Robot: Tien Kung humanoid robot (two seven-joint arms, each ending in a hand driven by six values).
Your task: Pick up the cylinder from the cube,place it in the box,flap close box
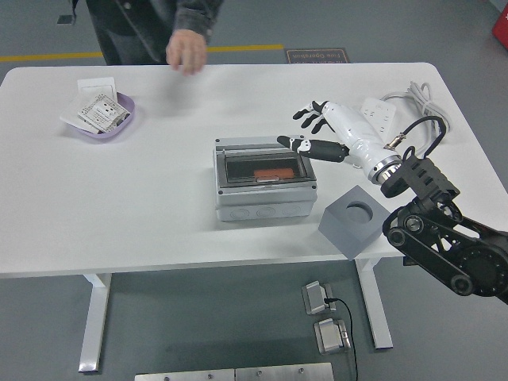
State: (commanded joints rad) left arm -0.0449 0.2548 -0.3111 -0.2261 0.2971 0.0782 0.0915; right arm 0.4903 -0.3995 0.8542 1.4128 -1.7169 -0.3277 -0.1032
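The right hand (317,131), fingers spread and empty, hovers just right of the box (263,179), whose flap looks down over the orange cylinder (272,172) lying crosswise inside.

Even, bright overhead light fills the scene; the white table (159,206) reads clean without blown-out glare. Soft, short shadows sit beneath the box (263,184) and the grey cube (353,223). The person's hand (187,49) at 11 o'clock is motion-blurred. Elsewhere focus holds sharp, with slight wide-angle bowing at the edges.
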